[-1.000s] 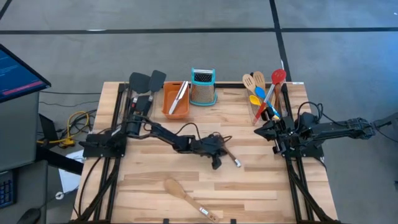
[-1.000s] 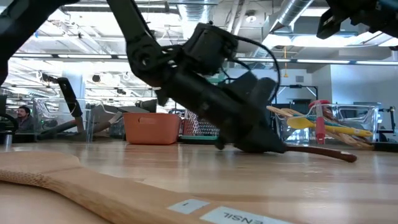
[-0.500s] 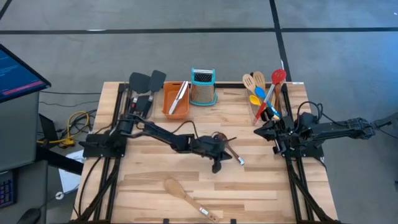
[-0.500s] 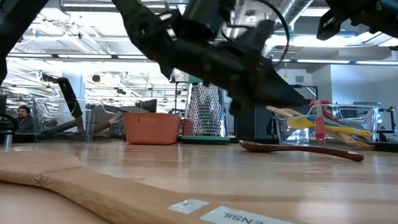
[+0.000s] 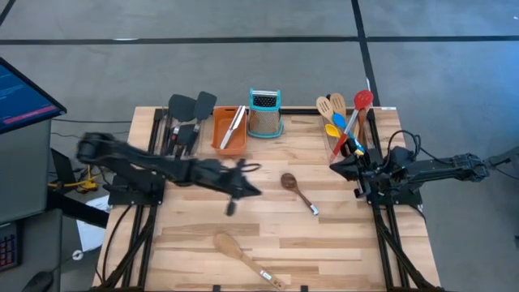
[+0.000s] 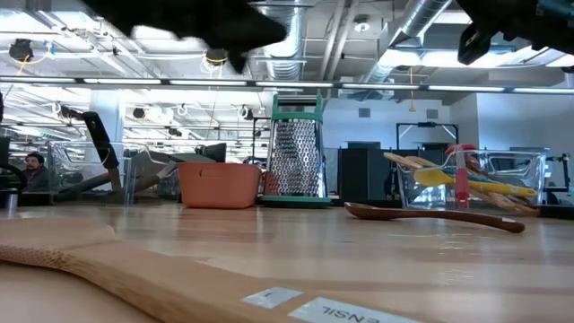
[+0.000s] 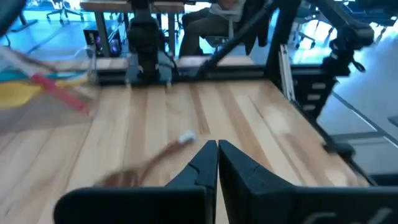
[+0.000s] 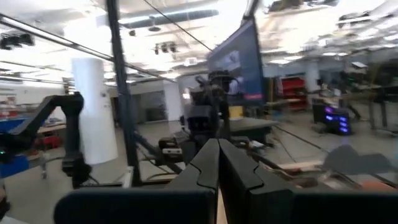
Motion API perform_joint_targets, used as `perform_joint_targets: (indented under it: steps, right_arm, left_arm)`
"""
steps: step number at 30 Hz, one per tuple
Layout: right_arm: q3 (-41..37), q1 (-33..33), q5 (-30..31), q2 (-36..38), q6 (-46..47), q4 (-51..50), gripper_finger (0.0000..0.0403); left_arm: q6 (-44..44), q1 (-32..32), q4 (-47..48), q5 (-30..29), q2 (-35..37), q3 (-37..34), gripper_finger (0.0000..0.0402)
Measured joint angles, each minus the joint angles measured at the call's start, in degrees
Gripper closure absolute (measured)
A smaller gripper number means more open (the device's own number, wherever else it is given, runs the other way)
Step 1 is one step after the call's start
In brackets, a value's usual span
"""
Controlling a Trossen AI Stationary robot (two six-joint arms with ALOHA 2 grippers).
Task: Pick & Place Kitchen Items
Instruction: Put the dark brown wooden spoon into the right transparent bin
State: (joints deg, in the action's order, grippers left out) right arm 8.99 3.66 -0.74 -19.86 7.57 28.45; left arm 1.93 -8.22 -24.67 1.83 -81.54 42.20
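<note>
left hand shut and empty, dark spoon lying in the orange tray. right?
Not quite. The dark spoon lies on the bare table near its middle, not in the orange tray; the high view shows it. The left hand is shut and empty, as you said.

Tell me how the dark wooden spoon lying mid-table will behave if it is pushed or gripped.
The dark wooden spoon looks rigid, so probably no flexing. Its rounded bowl may let it rock or pivot when pushed. The thin handle, flat on the table, likely needs a low pinch.
</note>
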Motion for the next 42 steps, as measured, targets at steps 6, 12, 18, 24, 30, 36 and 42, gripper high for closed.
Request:
perform_joint_targets:
  steps: [6,12,18,24,30,36,42]
  right_arm:
    - [2.95,0.00,12.89,-1.32,0.22,-10.02,0.0403]
    - [11.89,0.02,17.74,-9.82,4.56,-20.49,0.0403]
    - [22.00,0.02,17.95,-20.62,13.96,-38.61,0.0403]
    - [30.39,0.02,17.91,-30.84,21.23,-53.31,0.0403]
    - [37.17,0.11,15.14,-38.28,25.73,-65.19,0.0403]
    - [40.60,0.11,14.10,-43.16,29.32,-70.48,0.0403]
    - [41.29,0.25,12.36,-47.24,30.14,-71.82,0.0403]
  left_arm:
    - [-0.02,-2.25,-0.36,-2.81,15.97,-14.33,0.0401]
    - [-2.91,-3.97,-1.39,-3.30,26.03,-21.17,0.0401]
    - [-3.02,-3.97,-2.09,-3.11,30.49,-21.75,0.0401]
    - [-2.99,-3.97,-1.87,-3.09,28.14,-21.75,0.0401]
    - [-3.10,-3.95,-2.05,-3.08,27.21,-21.75,0.0401]
    - [-3.23,-3.94,-2.42,-3.08,30.34,-21.75,0.0401]
    - [-3.01,-3.95,-2.46,-3.06,31.78,-21.73,0.0401]
